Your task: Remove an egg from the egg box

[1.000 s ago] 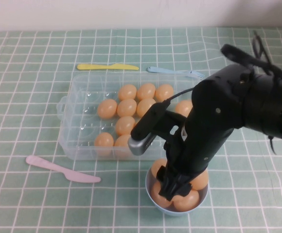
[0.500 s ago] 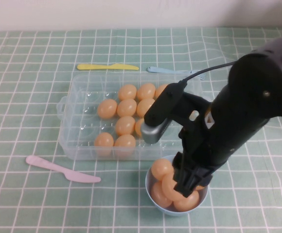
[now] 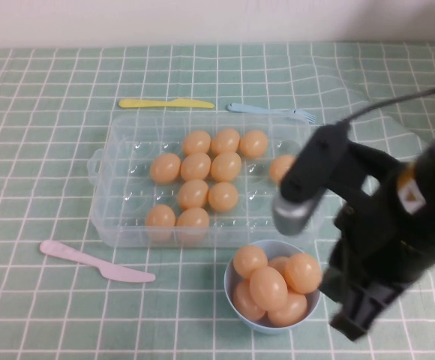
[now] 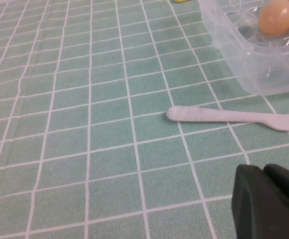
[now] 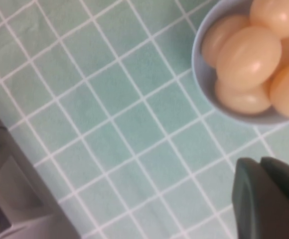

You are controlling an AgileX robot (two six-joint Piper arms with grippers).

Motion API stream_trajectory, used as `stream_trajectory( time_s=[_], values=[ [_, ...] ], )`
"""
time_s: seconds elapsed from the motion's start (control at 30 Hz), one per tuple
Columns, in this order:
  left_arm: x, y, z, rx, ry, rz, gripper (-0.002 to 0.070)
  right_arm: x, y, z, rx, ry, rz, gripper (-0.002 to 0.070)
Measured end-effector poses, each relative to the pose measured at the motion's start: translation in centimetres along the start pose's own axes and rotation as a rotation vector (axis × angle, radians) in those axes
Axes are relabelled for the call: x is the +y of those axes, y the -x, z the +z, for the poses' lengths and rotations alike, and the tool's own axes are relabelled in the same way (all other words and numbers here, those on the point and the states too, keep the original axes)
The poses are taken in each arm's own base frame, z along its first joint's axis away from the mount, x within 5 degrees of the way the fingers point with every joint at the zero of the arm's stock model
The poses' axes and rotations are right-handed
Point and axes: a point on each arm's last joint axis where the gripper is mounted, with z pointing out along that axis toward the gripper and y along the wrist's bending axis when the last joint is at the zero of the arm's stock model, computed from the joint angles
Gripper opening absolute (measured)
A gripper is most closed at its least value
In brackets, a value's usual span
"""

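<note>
The clear plastic egg box stands mid-table and holds several orange-tan eggs in its dimples. Its corner, with one egg, shows in the left wrist view. My right gripper hangs high to the right of a light-blue bowl, clear of it, shut and empty; its fingers are pressed together in the right wrist view beside the bowl. The bowl holds several eggs. My left gripper is shut and empty over bare cloth near the table's front left.
A pink plastic knife lies in front of the box, also seen in the left wrist view. A yellow knife and a blue fork lie behind the box. The cloth lies rumpled at the back right.
My right arm has lifted off the bowl and swung right, uncovering it. The eggs stay heaped in the bowl. The left arm has not moved.
</note>
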Motion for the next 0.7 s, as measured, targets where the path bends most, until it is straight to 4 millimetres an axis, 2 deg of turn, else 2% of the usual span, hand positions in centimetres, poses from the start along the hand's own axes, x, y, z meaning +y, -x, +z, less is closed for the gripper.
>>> stream_trajectory(
  time_s=[0.4,0.53,0.7],
  values=[
    [0.0,0.0,0.0,0.0,0.0,0.0,-0.0003,2.0,-9.0,-2.7,-0.062,0.004,0.06,-0.0015],
    [0.0,0.0,0.0,0.0,0.0,0.0,-0.0003,2.4,-10.3,-4.1,-0.123,-0.008,0.057,-0.0016],
    [0.0,0.0,0.0,0.0,0.0,0.0,-0.0003,2.5,-10.9,-4.8,-0.156,-0.025,0.05,-0.0016]
  ],
)
